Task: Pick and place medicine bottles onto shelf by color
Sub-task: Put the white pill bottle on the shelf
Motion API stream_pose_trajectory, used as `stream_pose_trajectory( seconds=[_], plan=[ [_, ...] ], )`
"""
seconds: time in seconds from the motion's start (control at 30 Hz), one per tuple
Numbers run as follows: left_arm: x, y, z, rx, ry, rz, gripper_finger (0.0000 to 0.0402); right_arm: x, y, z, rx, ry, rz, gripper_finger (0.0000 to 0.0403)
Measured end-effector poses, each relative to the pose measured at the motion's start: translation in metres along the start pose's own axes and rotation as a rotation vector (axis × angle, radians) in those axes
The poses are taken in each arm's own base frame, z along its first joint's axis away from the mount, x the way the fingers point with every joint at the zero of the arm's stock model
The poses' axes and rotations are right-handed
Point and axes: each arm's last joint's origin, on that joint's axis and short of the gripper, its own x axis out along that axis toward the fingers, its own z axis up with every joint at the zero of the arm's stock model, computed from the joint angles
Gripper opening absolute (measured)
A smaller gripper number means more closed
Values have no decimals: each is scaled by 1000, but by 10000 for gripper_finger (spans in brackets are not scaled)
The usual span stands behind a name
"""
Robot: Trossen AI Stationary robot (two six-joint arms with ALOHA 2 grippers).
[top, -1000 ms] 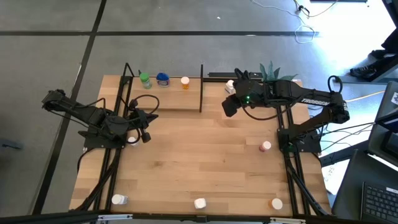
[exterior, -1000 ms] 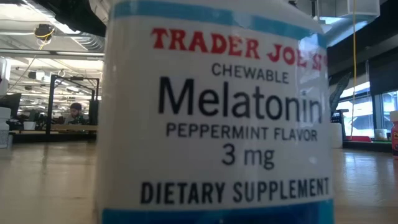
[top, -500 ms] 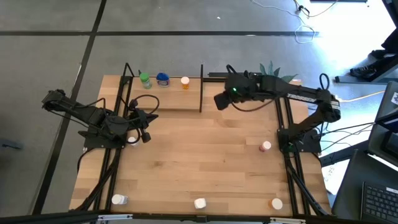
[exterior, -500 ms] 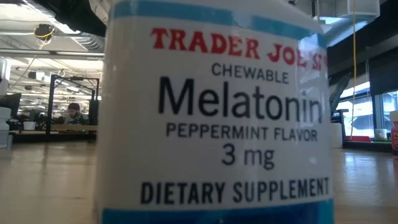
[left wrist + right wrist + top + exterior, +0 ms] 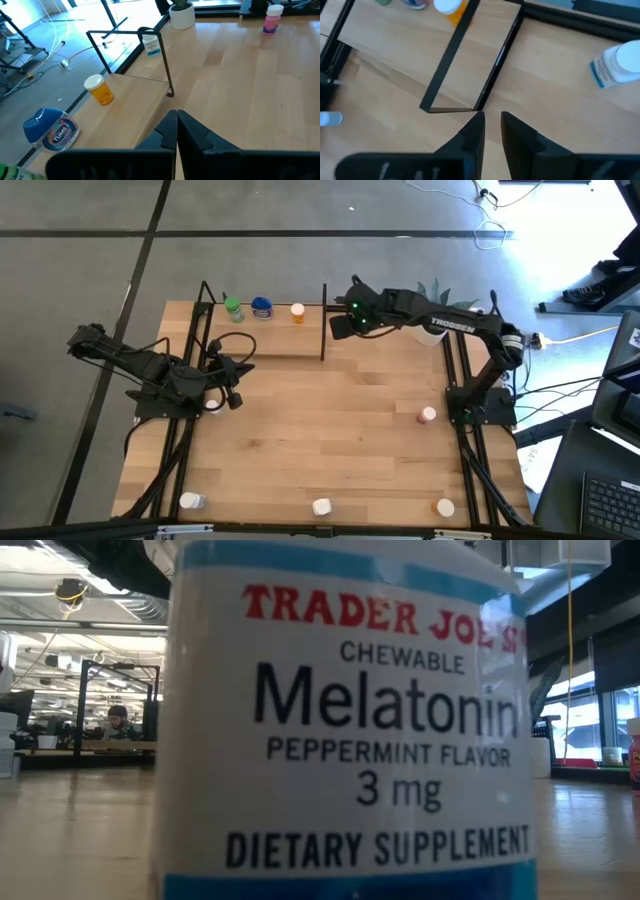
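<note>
The shelf [image 5: 268, 340] stands at the table's far side, left of the middle. On it stand a green bottle [image 5: 233, 310], a blue bottle [image 5: 261, 307] and an orange bottle [image 5: 297, 311]. My right gripper [image 5: 333, 325] hovers by the shelf's right posts, its fingers a little apart and empty [image 5: 489, 122]. A white bottle with a blue label [image 5: 617, 65] is on the table behind it. My left gripper [image 5: 243, 372] waits at the shelf's near left corner, shut and empty [image 5: 176, 124]. A pink bottle [image 5: 427, 415] stands at the right.
A white bottle [image 5: 190, 501], a white bottle [image 5: 321, 507] and an orange bottle [image 5: 445, 507] stand along the near edge. The middle one fills the low view [image 5: 340, 720]. Another white bottle [image 5: 213, 408] stands beside my left arm. A potted plant [image 5: 437, 293] stands far right.
My right gripper has gone toward the table's left edge along the far side, from beside the plant to the shelf's right posts, with the arm stretching out. It carries nothing.
</note>
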Motion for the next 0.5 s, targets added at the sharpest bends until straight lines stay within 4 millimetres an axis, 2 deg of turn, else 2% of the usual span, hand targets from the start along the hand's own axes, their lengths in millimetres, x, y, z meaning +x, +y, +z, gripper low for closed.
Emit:
stream_pose_trajectory(
  seconds=[0.3, 0.5],
  plan=[
    [0, 0, 0, 0, 0, 0, 0, 4, -11, 7, -22, 13, -43, 66],
    [0, 0, 0, 0, 0, 0, 0, 5, -27, 11, -66, 95, -90, 103]
  ],
)
